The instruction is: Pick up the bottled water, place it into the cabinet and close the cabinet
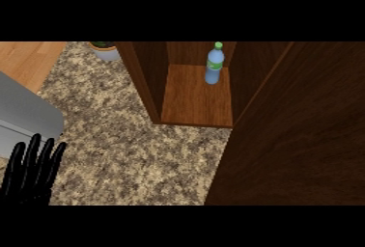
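The bottled water (214,64), clear blue with a green cap and green label, stands upright at the back of the wooden cabinet's shelf (196,99). The cabinet door (299,135) is a large dark brown panel filling the right side of the head view, swung partly across the opening. My left hand (30,171) shows at the lower left edge with straight fingers pointing up, holding nothing and far from the bottle. My right hand does not show anywhere.
A speckled rug (121,140) spreads in front of the cabinet. A grey appliance (21,113) sits at the left edge. A small potted plant (105,49) stands at the back left, beside the cabinet's left wall (139,77).
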